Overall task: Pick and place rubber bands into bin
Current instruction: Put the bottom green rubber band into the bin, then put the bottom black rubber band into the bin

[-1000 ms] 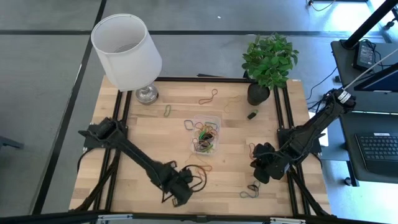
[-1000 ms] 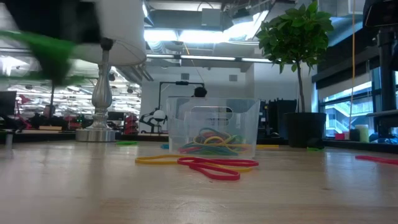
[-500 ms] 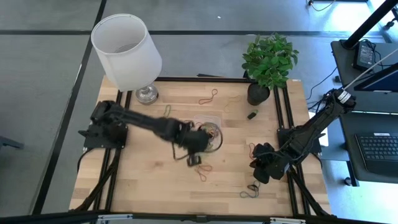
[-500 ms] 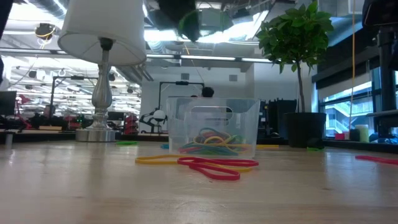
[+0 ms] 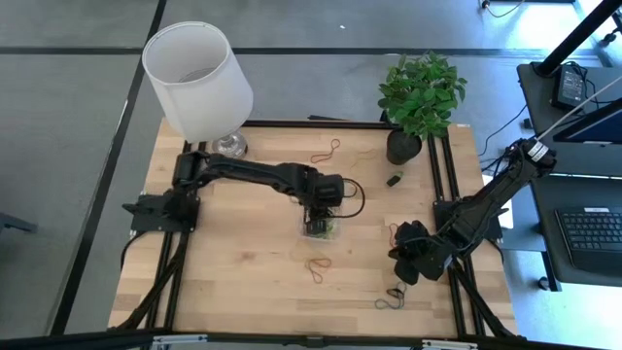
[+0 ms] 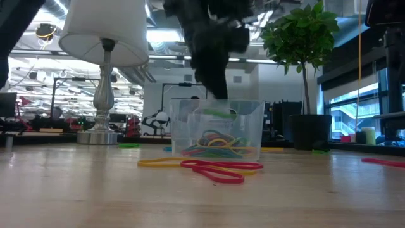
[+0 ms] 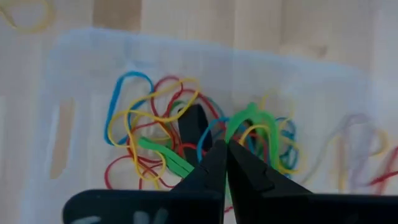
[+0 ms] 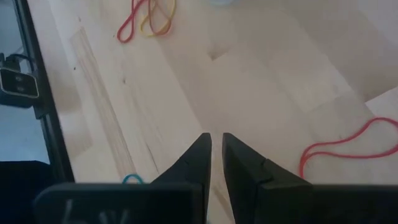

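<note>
Two arms share the desk [image 5: 233, 282]: the left one reaches across to the bin [image 5: 322, 226] near the middle, and the right one waits low at the right edge. The left gripper [image 7: 226, 147] hangs just above the bin with its fingers pressed together on a green band [image 7: 249, 118], which loops up beside the fingertips over the pile. In the low view the same gripper [image 6: 218, 95] stands at the bin's [image 6: 253, 126] rim. Inside the bin lie many bands [image 7: 155, 143] in yellow, red, blue and green, tangled together. On the desk just in front of the bin lie a red band [image 6: 218, 170] and a yellow band [image 6: 161, 163], touching each other. More loose bands [image 5: 326, 152] lie near the far edge, between the lamp [image 5: 199, 83] and the plant [image 5: 420, 97]. The right gripper [image 8: 216, 144] holds nothing, its fingers standing slightly apart over bare wood, with a red loop [image 8: 348, 146] lying on the desk near it.
</note>
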Tool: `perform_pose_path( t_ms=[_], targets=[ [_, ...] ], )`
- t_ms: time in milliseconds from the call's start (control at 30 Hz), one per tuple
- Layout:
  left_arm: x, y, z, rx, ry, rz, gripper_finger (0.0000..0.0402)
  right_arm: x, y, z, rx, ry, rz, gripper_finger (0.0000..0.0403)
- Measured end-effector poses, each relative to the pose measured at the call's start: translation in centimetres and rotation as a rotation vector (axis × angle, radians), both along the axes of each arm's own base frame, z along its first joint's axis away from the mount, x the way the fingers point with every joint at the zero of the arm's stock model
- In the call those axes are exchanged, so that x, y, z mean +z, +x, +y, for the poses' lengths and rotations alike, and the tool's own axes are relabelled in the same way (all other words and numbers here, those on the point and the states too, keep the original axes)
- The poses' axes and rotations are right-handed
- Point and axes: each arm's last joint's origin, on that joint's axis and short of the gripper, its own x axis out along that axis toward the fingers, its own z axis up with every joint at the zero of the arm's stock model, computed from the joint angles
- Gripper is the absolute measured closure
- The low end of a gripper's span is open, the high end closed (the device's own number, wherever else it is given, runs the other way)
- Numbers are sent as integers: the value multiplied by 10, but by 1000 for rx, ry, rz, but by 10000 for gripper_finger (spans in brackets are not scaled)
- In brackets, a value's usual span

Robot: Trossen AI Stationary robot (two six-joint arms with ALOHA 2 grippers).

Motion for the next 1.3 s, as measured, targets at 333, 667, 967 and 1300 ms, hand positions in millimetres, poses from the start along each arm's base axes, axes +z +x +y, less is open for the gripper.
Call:
perform_pose_path(
  t_ms=[333,667,967,1300],
  targets=[
    [-34,10,10,-4,7,70,369,0,0,-3,-27,-46,-17,358],
    [-19,7,10,4,9,81,269,0,1,-4,-34,-48,-17,358],
    [49,-5,7,180,-4,24,267,0,2,-3,-33,-32,-30,358],
    [67,-37,-49,171,-13,21,332,0,3,-2,-15,-42,-34,358]
  ],
)
